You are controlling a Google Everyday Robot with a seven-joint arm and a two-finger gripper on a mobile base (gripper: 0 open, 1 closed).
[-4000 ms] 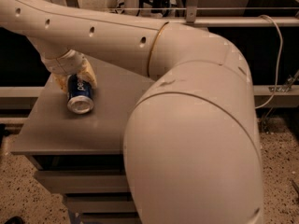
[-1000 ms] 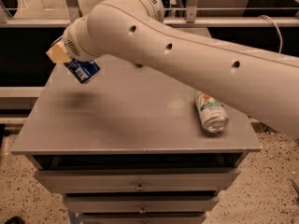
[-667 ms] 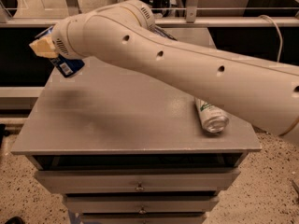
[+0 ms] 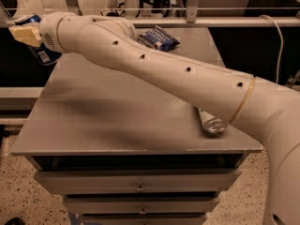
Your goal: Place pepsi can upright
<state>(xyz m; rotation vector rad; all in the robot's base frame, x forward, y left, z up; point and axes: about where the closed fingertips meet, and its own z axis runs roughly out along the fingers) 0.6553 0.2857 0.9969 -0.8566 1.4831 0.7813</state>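
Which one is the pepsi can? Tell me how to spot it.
Follow the big white arm to its end, past the grey table's far-left corner. The tool there grips the pepsi can: blue, held in the air, unlike the lying can on the table or the chip bag.

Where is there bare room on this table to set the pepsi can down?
The tabletop's left and front lie bare. It is crowded by the chip bag at the back and the soda can lying at right. The claw holds the pepsi can near the back-left corner.
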